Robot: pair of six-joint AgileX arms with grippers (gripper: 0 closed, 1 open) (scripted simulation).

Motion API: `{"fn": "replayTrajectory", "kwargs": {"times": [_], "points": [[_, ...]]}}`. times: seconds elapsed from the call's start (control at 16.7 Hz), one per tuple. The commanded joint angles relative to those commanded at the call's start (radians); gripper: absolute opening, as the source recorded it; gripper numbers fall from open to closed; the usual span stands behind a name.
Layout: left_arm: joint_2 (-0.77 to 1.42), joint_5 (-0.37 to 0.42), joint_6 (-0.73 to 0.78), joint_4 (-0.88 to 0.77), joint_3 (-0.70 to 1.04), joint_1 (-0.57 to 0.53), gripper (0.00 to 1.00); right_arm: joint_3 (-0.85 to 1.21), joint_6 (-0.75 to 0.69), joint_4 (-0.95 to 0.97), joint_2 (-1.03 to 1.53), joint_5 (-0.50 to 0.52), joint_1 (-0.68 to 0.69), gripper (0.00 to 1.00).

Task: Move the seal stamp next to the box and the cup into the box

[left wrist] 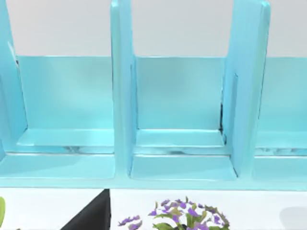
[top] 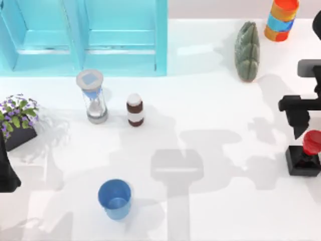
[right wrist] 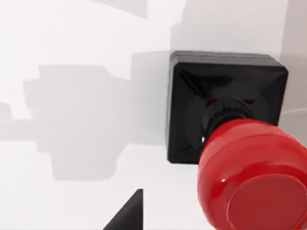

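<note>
The seal stamp, a black square block with a glossy red knob, stands upright on the table at the far right. My right gripper hovers just behind and above it, open and holding nothing. In the right wrist view the seal stamp is close below, with one dark fingertip off to its side. The blue cup stands upright near the front, left of centre. The light blue box spans the back left, and the left wrist view faces the box and its compartments. My left arm is parked at the left edge.
An hourglass and a brown bottle with a white cap stand in front of the box. A potted purple plant is at the left. A green ridged object and a striped cylinder sit at the back right.
</note>
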Motion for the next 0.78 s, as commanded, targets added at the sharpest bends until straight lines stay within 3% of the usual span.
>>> {"fn": "replayTrajectory", "kwargs": {"times": [0.54,0.78], "points": [[0.000,0.000,0.000,0.000,0.000,0.000,1.00,0.003,0.000,-0.003,0.000,0.000,0.001,1.00],[0.000,0.000,0.000,0.000,0.000,0.000,1.00,0.121,0.000,-0.120,0.006,-0.001,0.000,1.00]]}}
